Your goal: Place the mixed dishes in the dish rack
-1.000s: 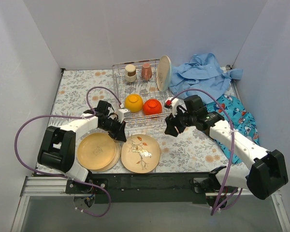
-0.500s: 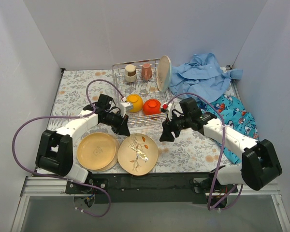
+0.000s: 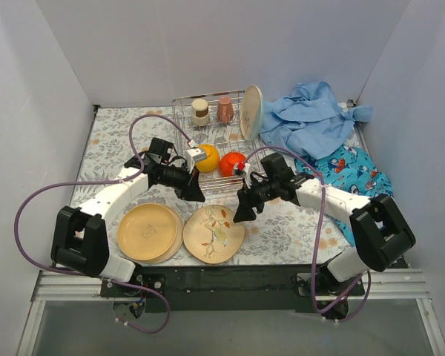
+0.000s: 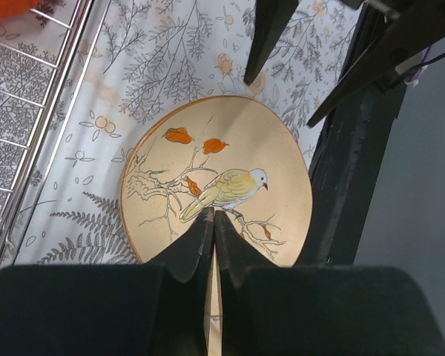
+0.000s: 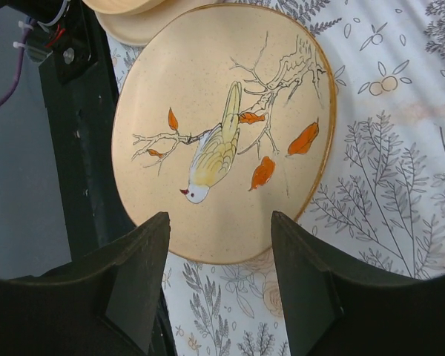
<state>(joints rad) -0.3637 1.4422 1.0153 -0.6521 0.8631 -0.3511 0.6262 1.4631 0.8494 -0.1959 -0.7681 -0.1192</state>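
Observation:
A cream plate point(image 3: 213, 233) painted with a bird lies flat on the patterned tablecloth in front of the dish rack point(image 3: 216, 133). My left gripper point(image 3: 199, 196) is shut, and in the left wrist view its tips point(image 4: 213, 215) sit over the bird plate point(image 4: 230, 148) with nothing between them. My right gripper point(image 3: 239, 215) is open. In the right wrist view it point(image 5: 221, 222) straddles the near rim of the plate point(image 5: 222, 111) without touching it. Two yellow-tan plates point(image 3: 150, 232) are stacked to the left. The rack holds an orange bowl point(image 3: 206, 158), a red bowl point(image 3: 232, 163), two cups point(image 3: 200, 111) and an upright plate point(image 3: 252, 111).
A plain blue cloth point(image 3: 311, 115) and a patterned blue cloth point(image 3: 352, 174) lie at the right, beside the rack. The black mounting rail point(image 3: 230, 278) runs along the near table edge, just past the plates. White walls close in the left, back and right.
Both arms have swung in toward the bird plate: the left gripper moved right, over its upper edge, and the right gripper moved left and down to its right rim. The plate shifted only slightly.

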